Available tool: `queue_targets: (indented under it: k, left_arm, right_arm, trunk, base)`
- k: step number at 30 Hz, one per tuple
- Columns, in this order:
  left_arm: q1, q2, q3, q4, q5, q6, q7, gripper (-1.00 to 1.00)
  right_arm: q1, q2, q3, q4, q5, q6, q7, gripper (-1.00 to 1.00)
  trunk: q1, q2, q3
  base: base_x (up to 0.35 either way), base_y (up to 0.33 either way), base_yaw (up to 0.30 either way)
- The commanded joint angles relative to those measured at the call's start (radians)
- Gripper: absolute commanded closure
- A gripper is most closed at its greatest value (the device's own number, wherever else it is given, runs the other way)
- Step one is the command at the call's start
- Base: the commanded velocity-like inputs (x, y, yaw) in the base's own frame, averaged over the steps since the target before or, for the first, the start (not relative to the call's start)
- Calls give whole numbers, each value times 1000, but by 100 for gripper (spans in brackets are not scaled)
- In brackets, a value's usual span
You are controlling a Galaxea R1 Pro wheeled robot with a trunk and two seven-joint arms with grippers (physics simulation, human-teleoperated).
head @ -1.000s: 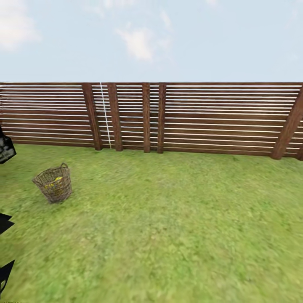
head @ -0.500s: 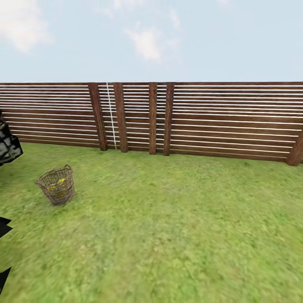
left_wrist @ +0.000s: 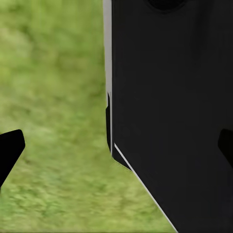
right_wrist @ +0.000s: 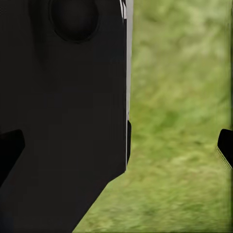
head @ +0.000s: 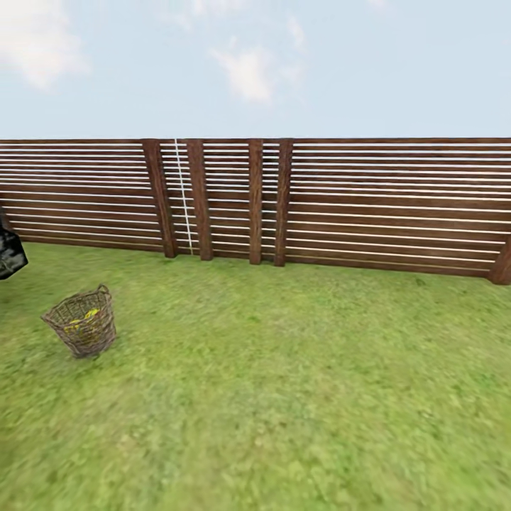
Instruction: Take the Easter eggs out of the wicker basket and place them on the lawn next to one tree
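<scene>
Head view: camera set high on the robot, facing forward and level-to-downward across the lawn point(head: 298, 397) to a slatted wooden fence point(head: 369, 206) with sky above; the wicker basket point(head: 80, 330) stands at middle distance toward the left. Left wrist view: close, aimed down at grass past a dark robot body panel point(left_wrist: 170, 107), with the left claw's fingertips point(left_wrist: 9, 148) at the frame edges. Right wrist view: likewise, panel point(right_wrist: 63, 116) alongside. Shared between all three: the lawn only
</scene>
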Motion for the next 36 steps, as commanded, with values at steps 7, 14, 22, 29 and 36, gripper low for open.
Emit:
queue_targets:
  k: [7,14,22,29,36]
  left_arm:
    - [0,0,0,-1,0,1,0,-100]
    - [0,0,1,-1,0,0,0,-100]
    - [0,0,1,-1,0,0,0,-100]
    - [0,0,1,-1,0,0,1,-100]
    - [0,0,1,-1,0,0,0,-100]
  right_arm:
    - [-1,0,0,2,-2,-1,-1,-100]
    - [-1,0,0,2,-2,-1,-1,-100]
    - [-1,0,0,3,-5,-1,-1,-100]
    - [-1,0,0,3,-5,-1,-1,-100]
    - [-1,0,0,3,-5,-1,-1,-100]
  trunk:
    - [0,0,-1]
    - [0,0,-1]
    - [0,0,-1]
    - [0,0,-1]
    - [0,0,-1]
  base:
    - [285,-73,0]
    - [276,-73,0]
    - [256,-73,107]
    - [253,-73,239]
    - [253,-73,87]
